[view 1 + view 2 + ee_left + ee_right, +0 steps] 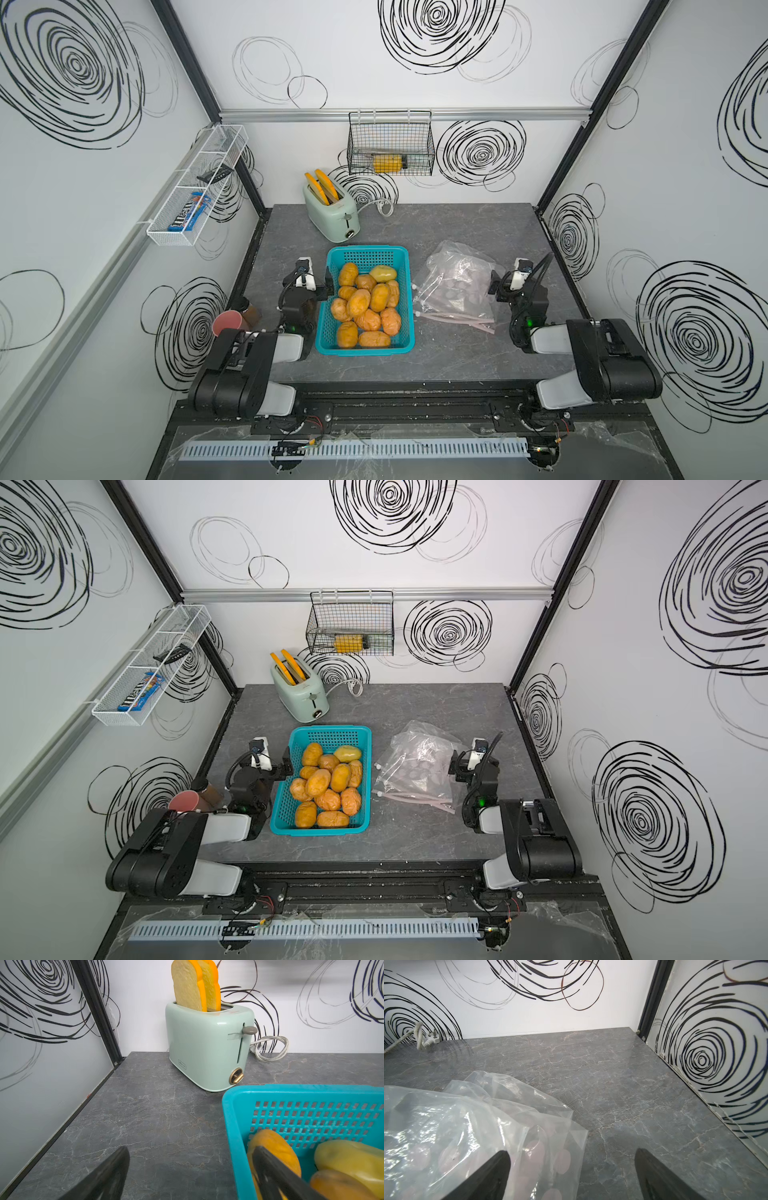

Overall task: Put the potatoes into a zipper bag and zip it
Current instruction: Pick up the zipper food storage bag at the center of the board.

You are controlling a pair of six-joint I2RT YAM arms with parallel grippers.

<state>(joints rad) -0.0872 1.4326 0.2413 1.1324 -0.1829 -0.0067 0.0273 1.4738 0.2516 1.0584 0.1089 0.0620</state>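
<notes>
Several orange-brown potatoes (365,307) (328,785) and one paler yellow-green one (349,1155) fill a teal basket (405,299) (291,1089) at mid-table. A crumpled clear zipper bag (457,278) (419,762) (467,1126) with pink dots lies flat to the basket's right, its pink zip strip (457,318) toward the front. My left gripper (311,282) (191,1153) is open and straddles the basket's left wall, with one finger (270,1167) over a potato. My right gripper (513,286) (572,1155) is open at the bag's right edge, with one finger (492,1174) over the plastic. Neither holds anything.
A mint toaster (332,210) (207,1047) with two toast slices stands behind the basket, its white cord (384,205) beside it. A pink cup (227,324) and a brown jar (251,311) sit at the table's left edge. A black wire basket (390,143) and a white wire shelf (195,187) hang on the walls.
</notes>
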